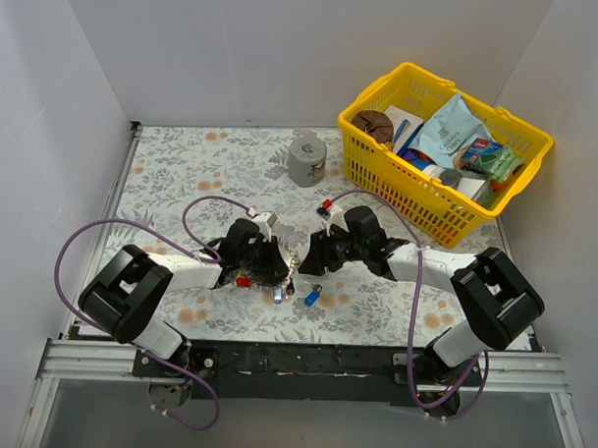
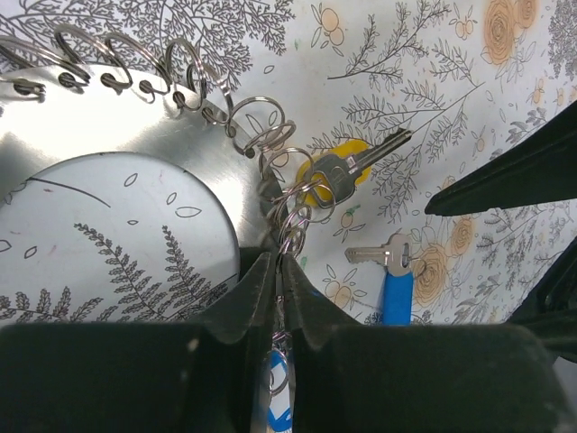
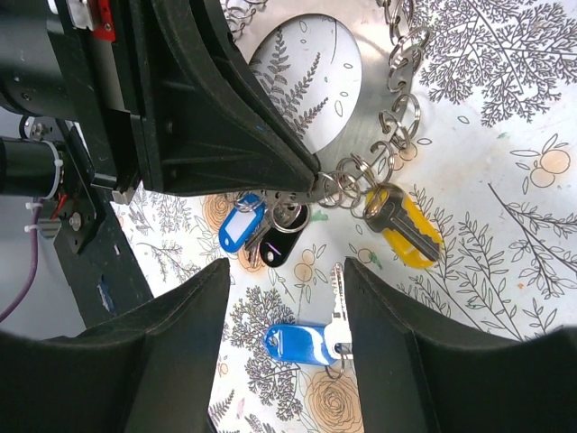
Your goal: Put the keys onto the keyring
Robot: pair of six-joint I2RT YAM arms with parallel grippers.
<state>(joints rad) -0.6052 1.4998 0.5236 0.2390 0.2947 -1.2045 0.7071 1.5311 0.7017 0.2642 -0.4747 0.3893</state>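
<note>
Yellow basket (image 1: 408, 189) stuffed with packets sits back right with a grey can (image 1: 306, 160) just beside it, both well apart from the action. Left tool (image 2: 278, 271) is pinched tight on the little split rings at the rim of the keyring (image 2: 135, 135). A yellow key (image 2: 338, 171) hangs off those rings, near the fingertips. Right tool (image 3: 284, 275) is wide open, holding nothing, over a loose blue key (image 3: 302, 343) lying on the floral tabletop (image 1: 183, 171) close to the keyring.

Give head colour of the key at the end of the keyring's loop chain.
Yellow: the key shows best in the right wrist view.
</note>
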